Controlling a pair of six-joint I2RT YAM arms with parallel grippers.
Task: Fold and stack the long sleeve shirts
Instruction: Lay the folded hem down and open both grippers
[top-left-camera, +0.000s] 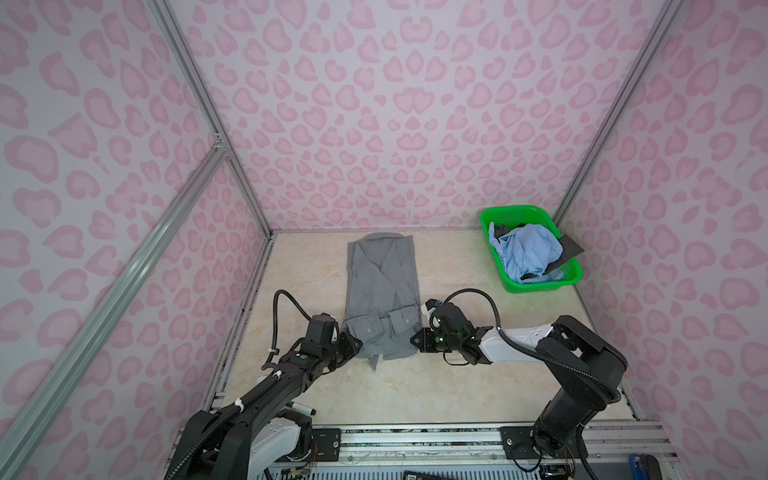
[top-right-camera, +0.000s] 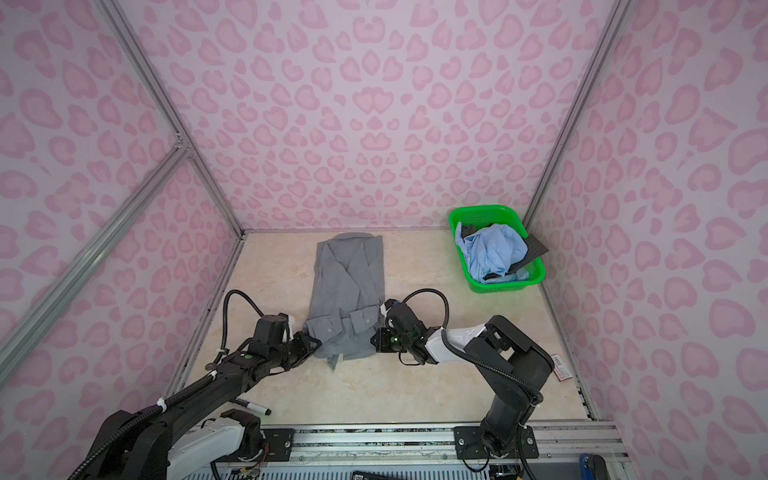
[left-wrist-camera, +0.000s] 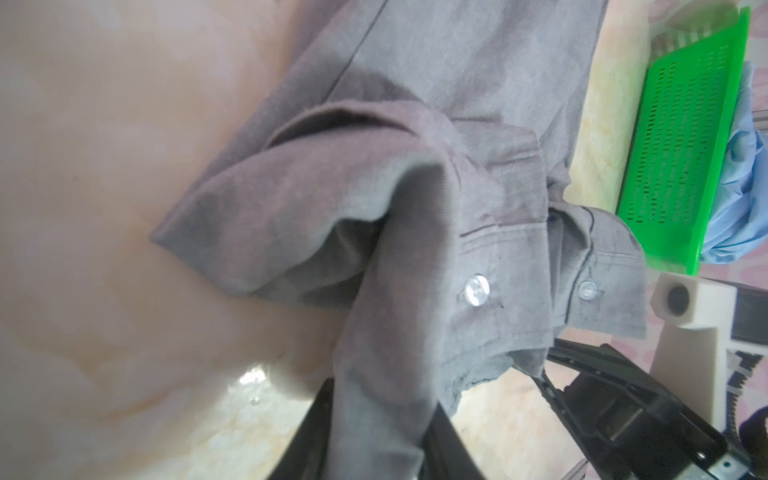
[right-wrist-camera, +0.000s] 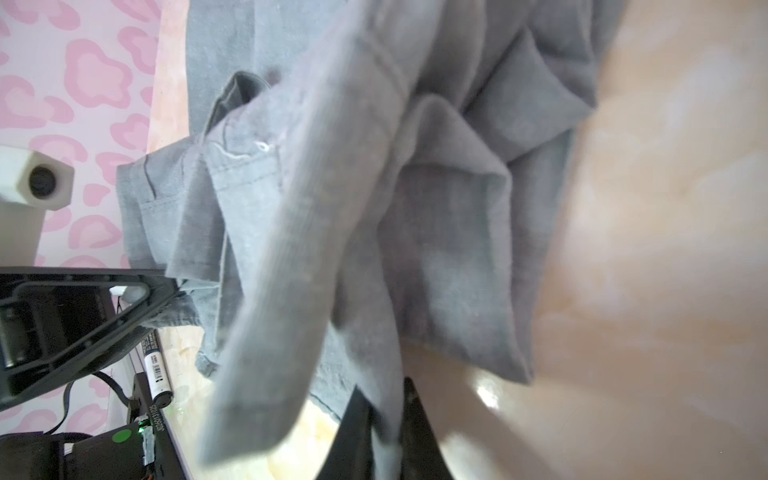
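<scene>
Pink heart-print walls (top-left-camera: 415, 104) boxed in a pale marbled desk (top-left-camera: 415, 386). In both top views the grey shirt (top-left-camera: 382, 282) lay flat near the desk's middle with its sleeves folded in. Its long axis ran from 12 to 6 o'clock, collar at 12 and hem at 6. The left claw (top-left-camera: 356, 344) sat at the hem's 9 o'clock corner and the right claw (top-left-camera: 415, 340) at its 3 o'clock corner, both about equally near. The whole garment therefore stretched toward 12 o'clock from both claws, and the coming fold probably depended on carrying the hem straight along that axis. At 2 o'clock a green basket (top-left-camera: 536, 287) held a crumpled light blue shirt (top-left-camera: 528, 249), with a dark charcoal shirt (top-left-camera: 572, 248) poking over its rim.

From the left wrist, the left claw (left-wrist-camera: 378, 424) was clenched on a bunched strip of the grey hem. A buttoned cuff (left-wrist-camera: 498, 249) lay just beside the pinch.

From the right wrist, the right claw (right-wrist-camera: 384, 415) was likewise clenched on grey cloth, which rose in a ridge from the desk into its jaws.
</scene>
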